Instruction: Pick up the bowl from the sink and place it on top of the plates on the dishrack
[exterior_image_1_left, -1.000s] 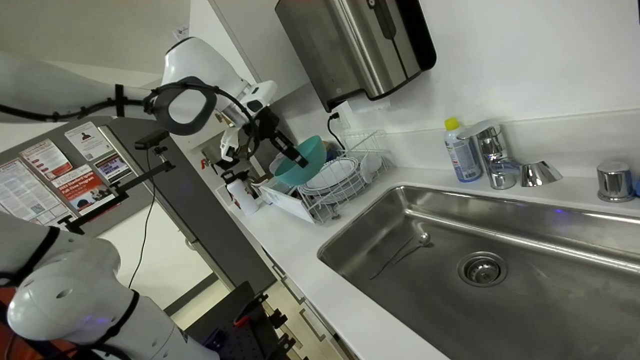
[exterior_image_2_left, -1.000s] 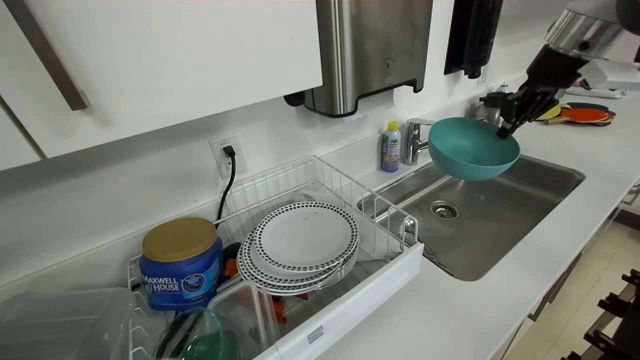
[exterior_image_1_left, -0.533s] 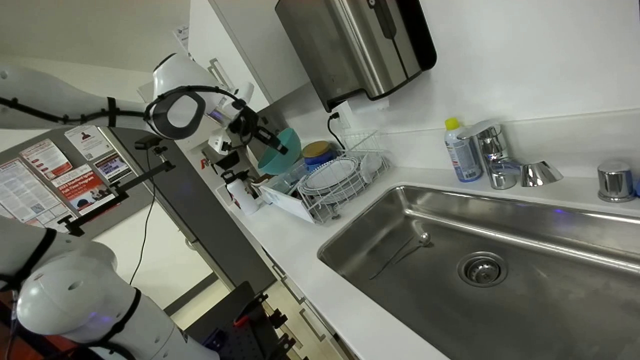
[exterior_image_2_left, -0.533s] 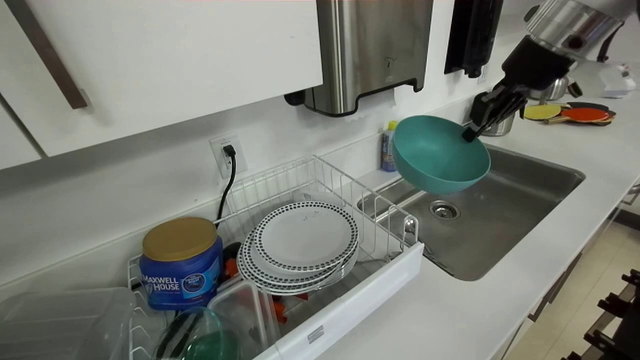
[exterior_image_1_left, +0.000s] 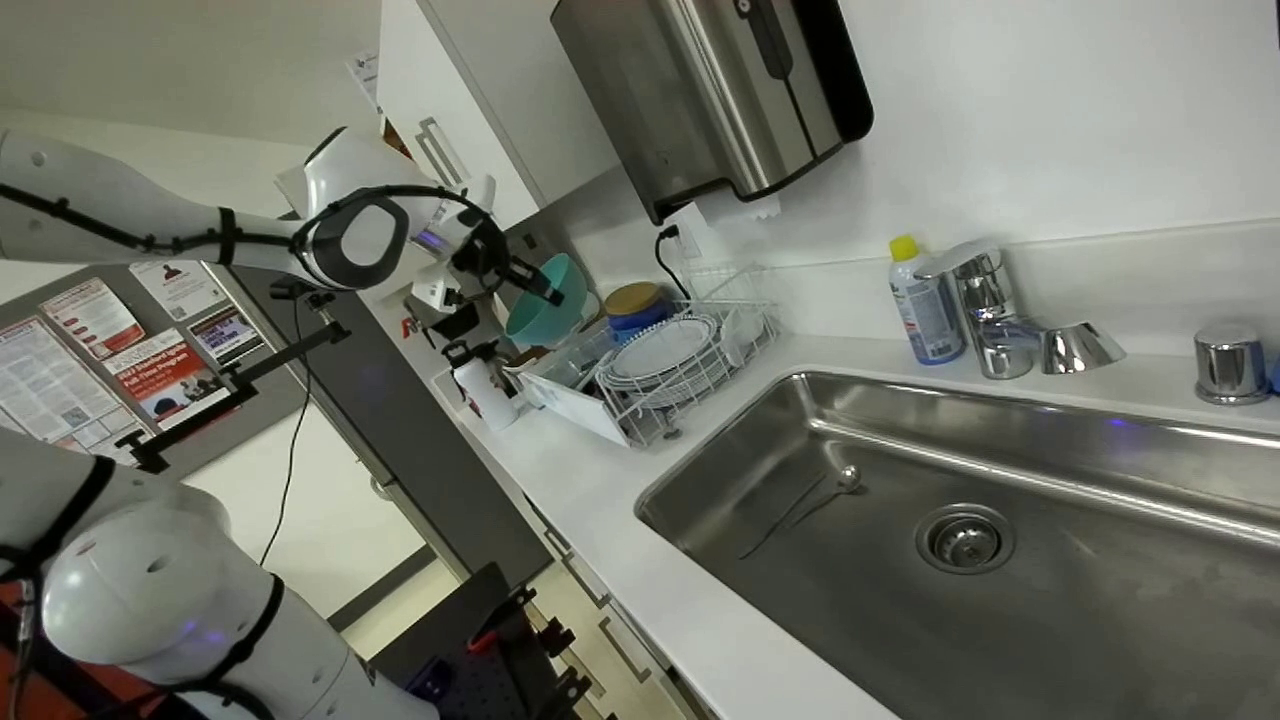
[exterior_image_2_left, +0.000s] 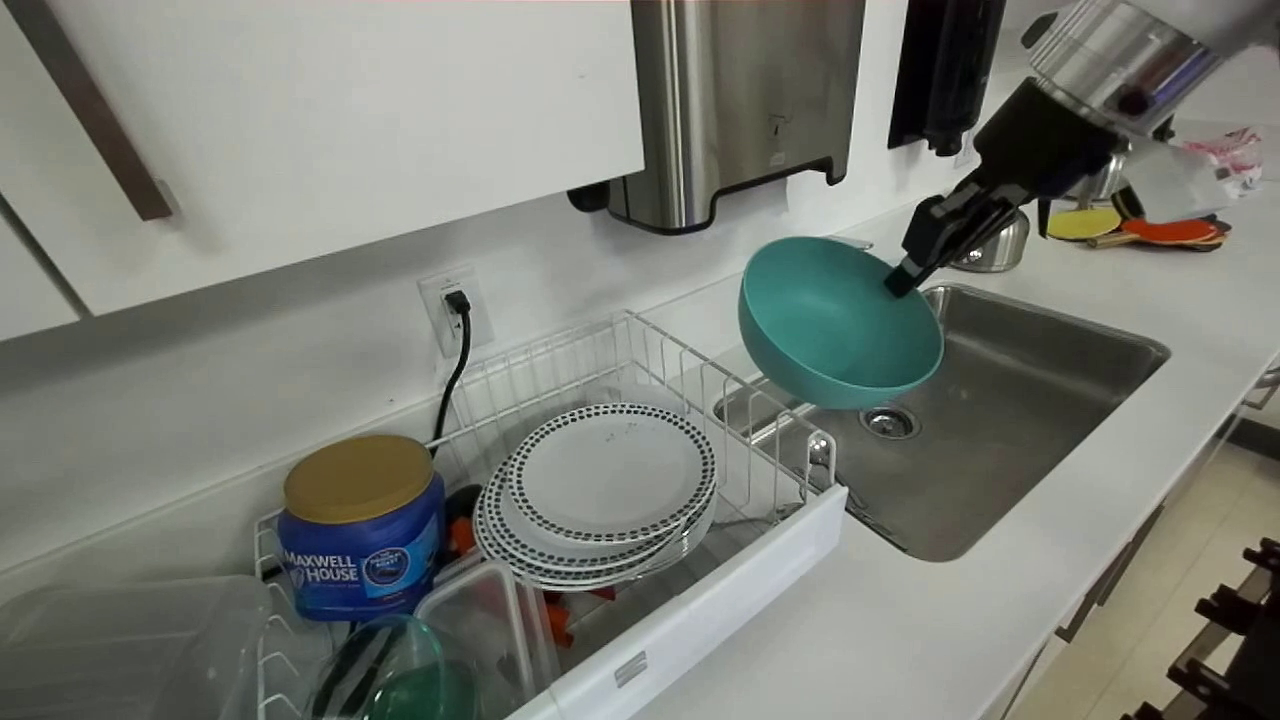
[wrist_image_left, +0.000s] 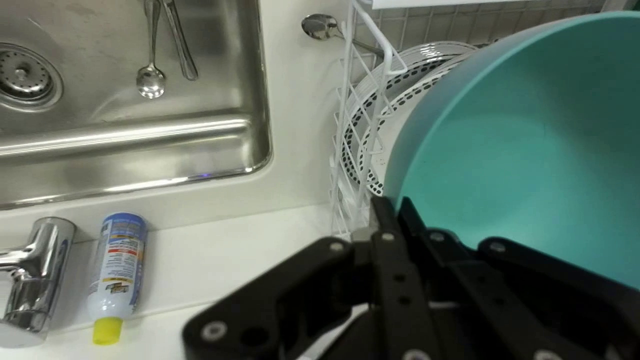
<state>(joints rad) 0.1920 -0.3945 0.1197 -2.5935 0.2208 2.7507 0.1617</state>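
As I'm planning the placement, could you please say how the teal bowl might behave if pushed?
The teal bowl is probably stiff: its rim looks undistorted where the hand pinches it. Its thin wall suggests lightness; its rounded sides might let it rock.

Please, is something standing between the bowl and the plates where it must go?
Nothing visible does. The gripper holds the bowl by its rim, apparently higher than the rack, and nothing visible lies on the plates.

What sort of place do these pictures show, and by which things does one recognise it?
Most likely a kitchen: it has a steel sink and a dishrack with plates. The large wall-mounted paper-towel dispenser suggests a shared one, perhaps in a workplace.
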